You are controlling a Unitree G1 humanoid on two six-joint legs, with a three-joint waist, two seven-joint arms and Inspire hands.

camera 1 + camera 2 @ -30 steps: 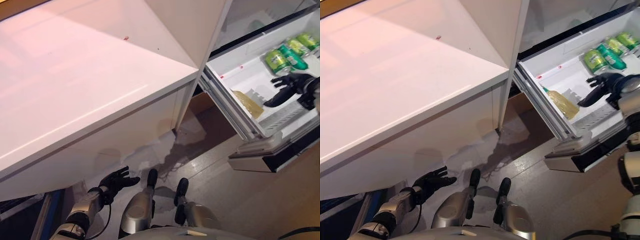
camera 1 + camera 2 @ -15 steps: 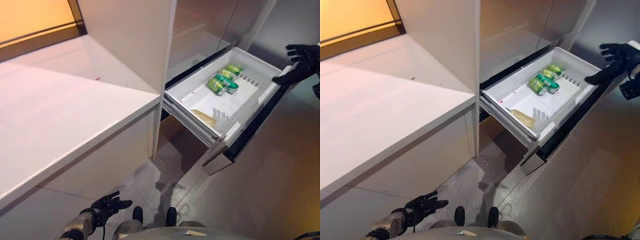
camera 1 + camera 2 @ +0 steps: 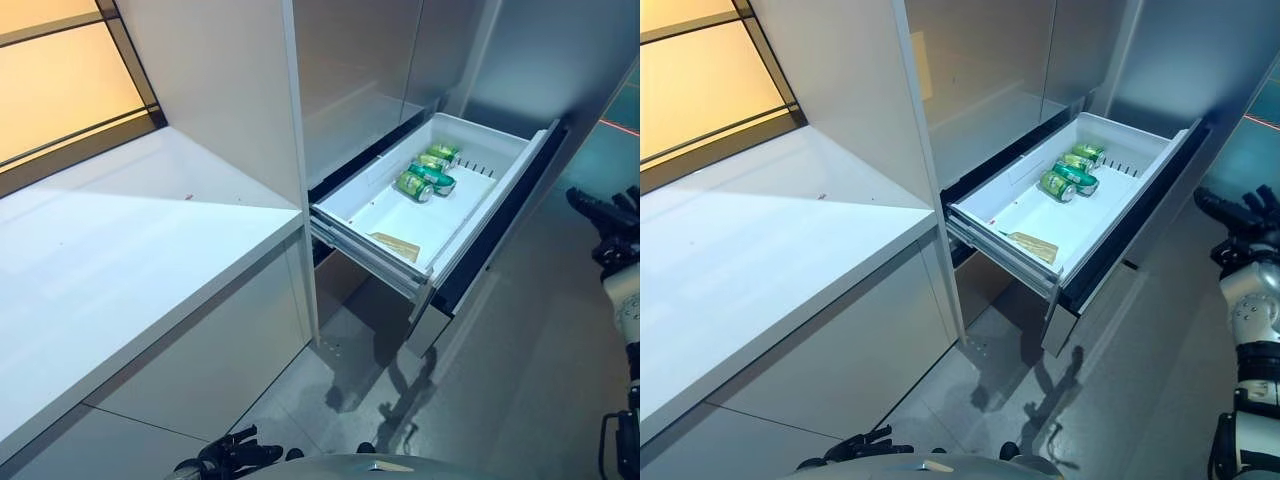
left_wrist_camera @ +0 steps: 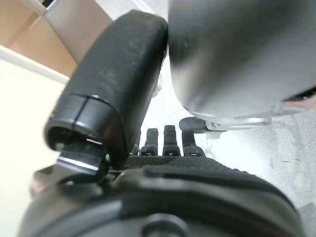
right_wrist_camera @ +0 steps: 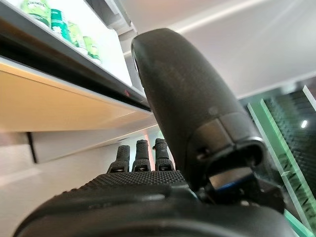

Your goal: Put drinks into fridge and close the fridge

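Note:
The fridge's white drawer point(image 3: 372, 203) stands pulled out, its dark front panel point(image 3: 500, 215) facing right. Green cans point(image 3: 425, 175) lie together at its far end; they also show in the right wrist view point(image 5: 59, 22). My right hand point(image 3: 605, 215) is open and empty, out to the right of the drawer front and apart from it; its fingers point(image 5: 140, 153) are straight. My left hand point(image 3: 228, 455) hangs low by the floor, open and empty, with straight fingers point(image 4: 165, 140).
A flat yellowish packet point(image 3: 396, 246) lies at the near end of the drawer. A long white counter point(image 3: 120, 250) runs along the left under an orange-lit window point(image 3: 60, 80). Tall grey fridge doors point(image 3: 360, 70) rise behind the drawer. Grey floor point(image 3: 520, 370) lies in front.
The camera has pulled back and up, so the whole scene has shifted. My right hand has come off the drawer's front edge and now hangs higher, to its right.

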